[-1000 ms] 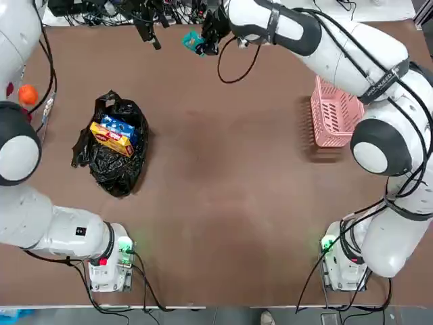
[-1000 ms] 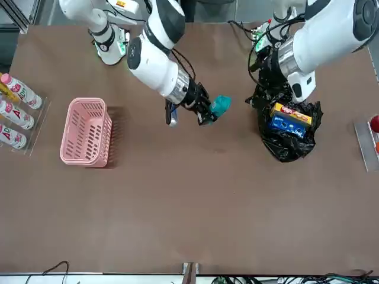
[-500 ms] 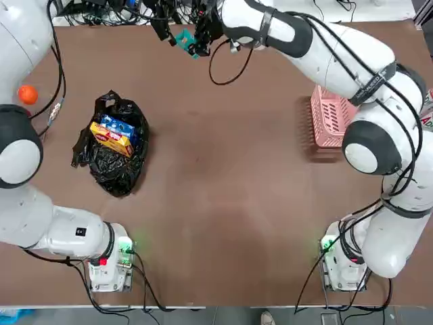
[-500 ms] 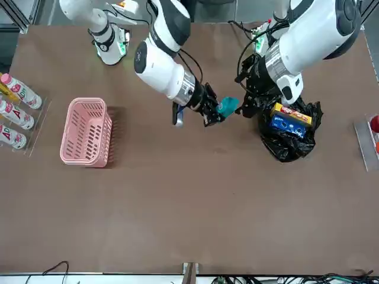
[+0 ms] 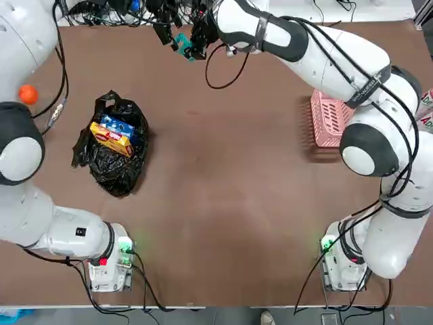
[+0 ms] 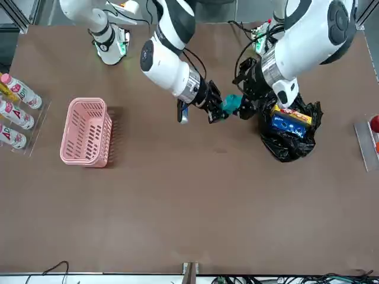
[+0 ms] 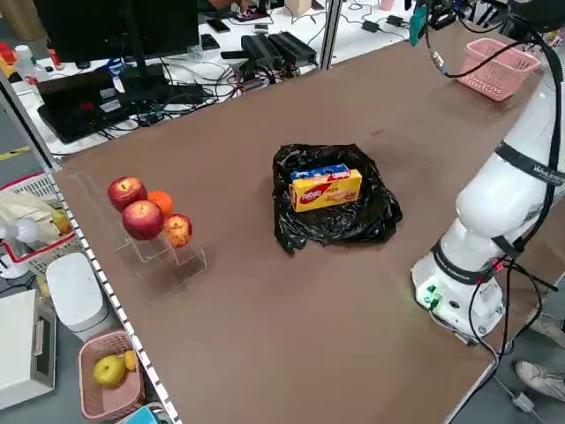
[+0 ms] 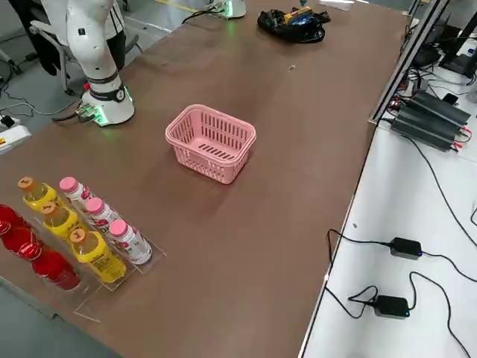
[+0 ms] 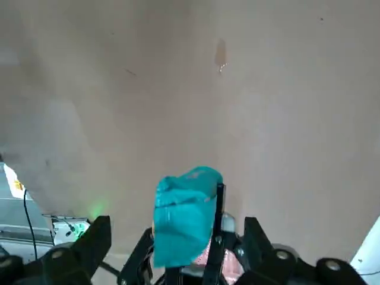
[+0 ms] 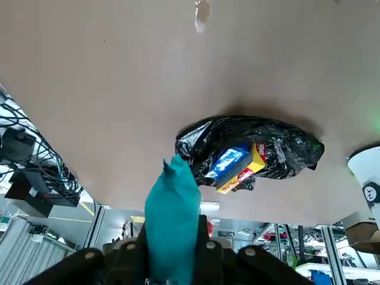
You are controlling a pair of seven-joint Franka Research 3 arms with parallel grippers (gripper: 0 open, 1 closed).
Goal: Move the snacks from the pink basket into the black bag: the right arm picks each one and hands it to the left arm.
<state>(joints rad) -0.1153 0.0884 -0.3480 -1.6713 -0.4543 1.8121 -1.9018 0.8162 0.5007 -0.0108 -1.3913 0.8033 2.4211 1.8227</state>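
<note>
Beyond the left edge of the brown surface (image 5: 223, 223), a second pink basket (image 7: 93, 371) carries yellow fruit (image 7: 110, 371). On the surface, near that edge, red apples (image 7: 143, 220) and an orange fruit (image 7: 161, 201) rest on a clear stand (image 7: 159, 265).

The black bag (image 5: 118, 169) lies to the left, wrinkled and glossy. On it sit the yellow packet (image 5: 111, 140) and the blue packet (image 5: 118, 126), side by side, the blue one on the far side. The long axis of the yellow packet slants from far left to near right.

Toward the far edge, left of the middle, the left claw (image 9: 178, 224) is open, its fingers on either side of the teal packet (image 10: 172, 208). Just to the right, the right claw (image 10: 173, 231) grips that packet, whose long axis runs outward from the fingers, its free end pointing left toward the left claw.

Behind the far edge, a white desk (image 8: 410, 298) holds a dark monitor (image 7: 124, 26), black boxes (image 8: 425, 119) and tangled cables (image 7: 168, 106). Grey floor (image 5: 203, 315) shows along the near side.

On the right lies the pink basket (image 8: 212, 142), its long axis running near to far. Farther right, red, yellow and white bottles (image 8: 89, 239) lie in rows on a clear rack (image 8: 89, 309).
</note>
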